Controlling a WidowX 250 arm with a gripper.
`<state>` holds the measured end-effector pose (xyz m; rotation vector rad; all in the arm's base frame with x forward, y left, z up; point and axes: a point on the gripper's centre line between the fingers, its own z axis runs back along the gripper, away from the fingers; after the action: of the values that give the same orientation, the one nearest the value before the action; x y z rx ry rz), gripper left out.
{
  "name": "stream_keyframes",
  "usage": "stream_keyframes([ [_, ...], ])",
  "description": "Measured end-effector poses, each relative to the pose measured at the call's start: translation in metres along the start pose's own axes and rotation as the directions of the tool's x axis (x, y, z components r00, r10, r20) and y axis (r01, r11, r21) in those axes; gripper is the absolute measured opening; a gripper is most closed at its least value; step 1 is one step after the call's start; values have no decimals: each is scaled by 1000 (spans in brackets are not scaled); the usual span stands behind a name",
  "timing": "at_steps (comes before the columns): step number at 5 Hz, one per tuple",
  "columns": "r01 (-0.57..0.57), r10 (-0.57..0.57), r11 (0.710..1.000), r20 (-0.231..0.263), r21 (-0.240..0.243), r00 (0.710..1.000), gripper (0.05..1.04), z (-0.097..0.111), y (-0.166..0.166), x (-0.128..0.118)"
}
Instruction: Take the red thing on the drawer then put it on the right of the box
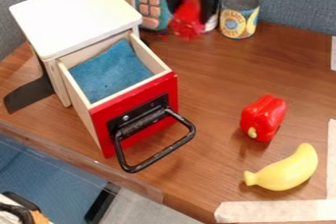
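One red toy pepper point(263, 118) lies on the table point(210, 70), right of the box point(75, 14); whether placement is complete cannot be told, nor the next move; gripper point(191, 19) at top edge, grip state cannot be told.

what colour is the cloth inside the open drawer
The cloth is blue, seen best in the camera view, inside the open drawer.

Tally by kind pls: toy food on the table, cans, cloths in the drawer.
Toy food: 2 (red pepper, banana)
Cans: 2 (cans at the back)
Cloths: 1 (blue cloth in the drawer)
Total: 5
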<state>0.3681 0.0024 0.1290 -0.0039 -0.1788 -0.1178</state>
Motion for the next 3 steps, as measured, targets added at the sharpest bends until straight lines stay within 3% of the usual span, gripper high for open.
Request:
stream_keyframes([
  [3,97,-96,995,-82,9,992,745,-65,-39,37],
])
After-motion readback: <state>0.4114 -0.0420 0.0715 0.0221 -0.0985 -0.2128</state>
